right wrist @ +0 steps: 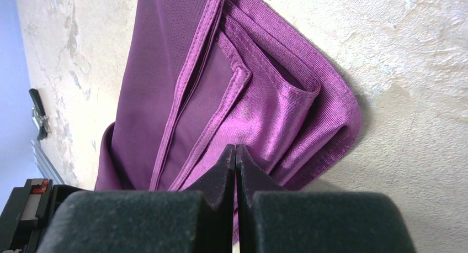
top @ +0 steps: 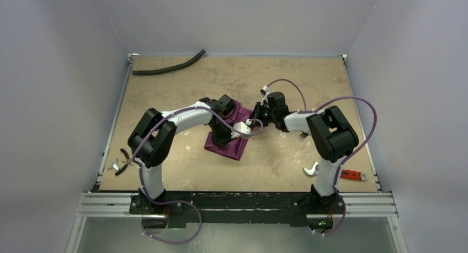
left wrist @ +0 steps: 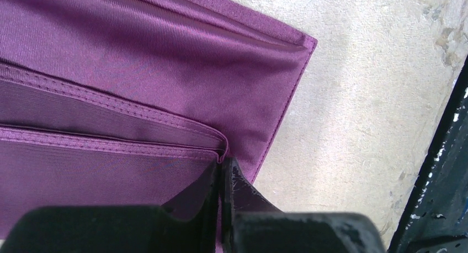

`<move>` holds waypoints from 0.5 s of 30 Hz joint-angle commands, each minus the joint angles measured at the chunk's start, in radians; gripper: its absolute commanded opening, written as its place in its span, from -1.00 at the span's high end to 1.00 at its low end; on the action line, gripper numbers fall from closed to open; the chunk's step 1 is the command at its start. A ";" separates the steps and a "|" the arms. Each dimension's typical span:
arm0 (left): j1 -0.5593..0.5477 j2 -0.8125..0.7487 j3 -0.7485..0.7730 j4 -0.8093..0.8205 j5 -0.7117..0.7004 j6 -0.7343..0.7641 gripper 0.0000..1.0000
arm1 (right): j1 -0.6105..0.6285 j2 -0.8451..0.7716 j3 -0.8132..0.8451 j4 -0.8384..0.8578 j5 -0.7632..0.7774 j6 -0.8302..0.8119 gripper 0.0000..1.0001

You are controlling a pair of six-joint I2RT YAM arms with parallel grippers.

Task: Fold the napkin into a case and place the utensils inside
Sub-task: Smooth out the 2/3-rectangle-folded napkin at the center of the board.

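The plum-purple napkin (top: 234,148) lies folded into a layered rectangle in the middle of the table. In the left wrist view its stitched hems (left wrist: 110,145) stack in bands. My left gripper (left wrist: 223,163) is shut, with a corner of the top layers pinched between its tips. In the right wrist view the napkin (right wrist: 165,87) shows pocket-like folds, and my right gripper (right wrist: 235,149) is shut on a shiny fold at its near edge. From above, the left gripper (top: 222,132) (top: 248,130) is over the cloth and the right gripper at its right side. The utensils are mostly hidden under the right arm, with fork tines showing beside it.
A long black hose (top: 168,68) lies at the back left. Black-handled pliers (top: 124,162) rest near the front left edge, also seen as pliers (right wrist: 37,115). A red-handled adjustable wrench lies at the front right.
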 commanded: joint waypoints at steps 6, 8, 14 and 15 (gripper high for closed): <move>-0.006 -0.099 -0.039 -0.010 -0.007 0.020 1.00 | -0.005 0.032 -0.050 -0.066 0.094 0.009 1.00; -0.006 -0.113 -0.052 -0.014 -0.005 0.021 1.00 | -0.004 0.038 -0.059 -0.059 0.099 0.014 1.00; -0.010 -0.138 -0.094 -0.017 0.012 0.019 1.00 | -0.005 0.039 -0.074 -0.056 0.129 0.030 1.00; -0.011 -0.140 -0.101 -0.014 0.014 0.018 1.00 | -0.005 0.039 -0.074 -0.054 0.130 0.030 1.00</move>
